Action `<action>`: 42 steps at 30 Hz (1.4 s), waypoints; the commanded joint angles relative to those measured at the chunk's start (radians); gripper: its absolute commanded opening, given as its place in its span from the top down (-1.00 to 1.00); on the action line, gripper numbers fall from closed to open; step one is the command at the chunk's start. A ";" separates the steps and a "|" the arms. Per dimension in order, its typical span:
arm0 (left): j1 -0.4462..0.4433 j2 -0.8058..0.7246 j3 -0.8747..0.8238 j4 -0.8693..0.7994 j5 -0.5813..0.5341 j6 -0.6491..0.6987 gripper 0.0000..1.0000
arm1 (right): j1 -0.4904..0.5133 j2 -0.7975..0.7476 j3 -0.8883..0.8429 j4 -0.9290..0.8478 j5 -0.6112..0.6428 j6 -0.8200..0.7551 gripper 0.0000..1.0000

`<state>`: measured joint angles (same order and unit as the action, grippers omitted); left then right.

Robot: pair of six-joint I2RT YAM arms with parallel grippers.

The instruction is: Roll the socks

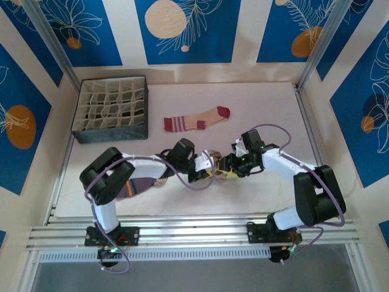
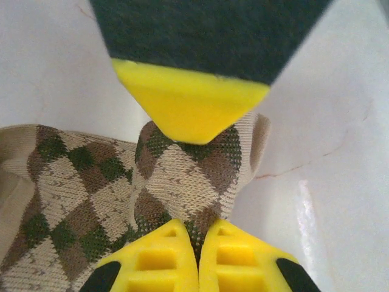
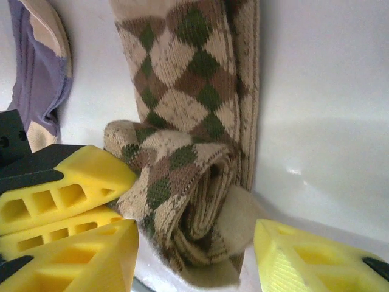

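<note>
The brown-tan argyle sock (image 1: 212, 159) lies mid-table, partly rolled at one end (image 3: 188, 201), with its flat length running away (image 3: 188, 79). My left gripper (image 2: 199, 243) is shut on a fold of the argyle sock (image 2: 182, 176). My right gripper (image 3: 197, 261) is open, its yellow fingers either side of the rolled end. In the top view the two grippers, left (image 1: 203, 167) and right (image 1: 228, 165), meet at this sock. The purple sock (image 1: 137, 185) lies under my left arm and shows in the right wrist view (image 3: 36, 73). The tan sock with the dark-red toe (image 1: 197, 118) lies flat farther back.
A dark fabric organizer box (image 1: 112, 109) with many small cells stands at the back left. The white table (image 1: 273, 109) is bounded by metal rails at the sides and the near edge. One right fingertip (image 2: 188, 103) shows at the top of the left wrist view.
</note>
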<state>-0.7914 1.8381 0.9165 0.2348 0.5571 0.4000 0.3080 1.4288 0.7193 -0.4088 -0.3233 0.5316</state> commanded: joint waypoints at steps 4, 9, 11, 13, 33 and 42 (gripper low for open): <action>0.056 0.108 0.155 -0.274 0.241 -0.151 1.00 | 0.016 0.048 -0.011 0.144 -0.067 -0.029 -0.06; 0.077 0.181 0.242 -0.381 0.223 -0.227 1.00 | 0.039 0.092 -0.009 0.154 -0.069 -0.030 0.12; 0.081 0.190 0.241 -0.368 0.222 -0.250 1.00 | 0.045 0.100 -0.009 0.143 -0.053 -0.024 0.25; 0.084 0.201 0.248 -0.368 0.221 -0.262 1.00 | 0.046 0.113 -0.005 0.112 -0.027 -0.019 0.47; -0.057 -0.181 -0.065 0.040 -0.164 0.185 0.33 | 0.059 0.301 0.184 -0.226 0.118 0.010 0.99; -0.172 -0.129 -0.111 0.150 -0.424 0.340 0.18 | 0.059 0.332 0.214 -0.259 0.081 -0.008 0.99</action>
<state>-0.9600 1.6787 0.8177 0.3080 0.2382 0.6773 0.3588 1.7081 0.9474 -0.5735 -0.3035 0.5392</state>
